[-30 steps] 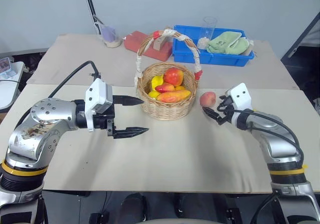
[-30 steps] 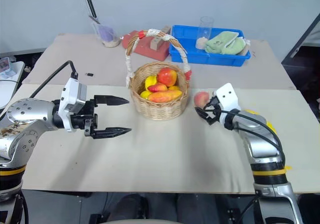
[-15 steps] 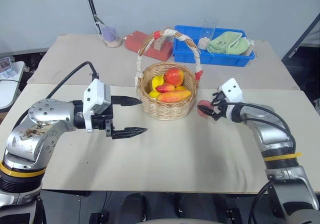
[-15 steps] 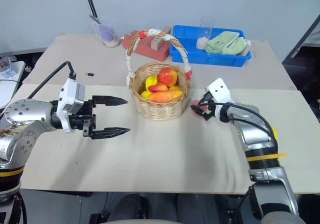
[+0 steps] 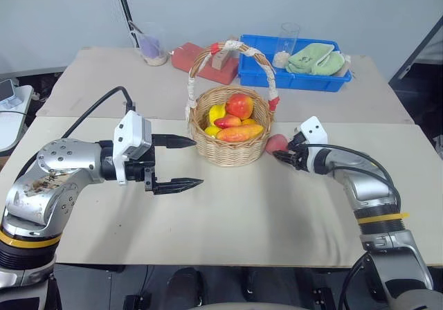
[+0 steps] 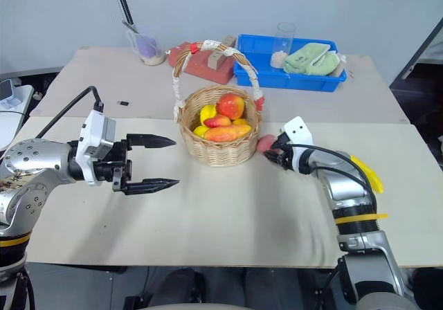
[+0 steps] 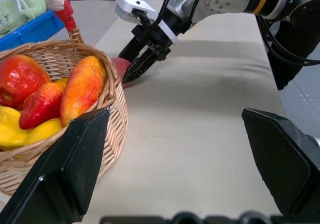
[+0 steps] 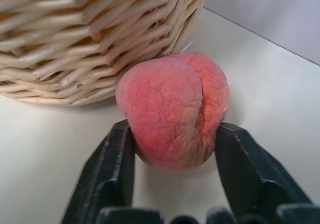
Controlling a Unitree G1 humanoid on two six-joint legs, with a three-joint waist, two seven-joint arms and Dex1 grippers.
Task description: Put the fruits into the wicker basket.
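The bench (image 5: pixel 228 220) is carrying everything in two pale sections, nearer and farther. A blue tray (image 5: pixel 294 78) holding a green cloth (image 5: pixel 315 57) is standing on the far section, with a red box (image 5: pixel 197 57) beside it. The wicker basket (image 5: pixel 232 147) is sitting upright near the middle of the bench, its cloth-wrapped handle arching overhead, and is being filled by a mango (image 5: pixel 235 133), a red-yellow round fruit (image 5: pixel 240 105) and yellow fruit (image 5: pixel 217 113). The left tool (image 5: pixel 181 162) is being held level to the basket's left, its fingers wide apart and empty. The right tool (image 8: pixel 172 181) is being closed around the peach (image 8: pixel 175 109), both fingers touching its sides. The peach is resting on the bench just beside the basket's right wall.
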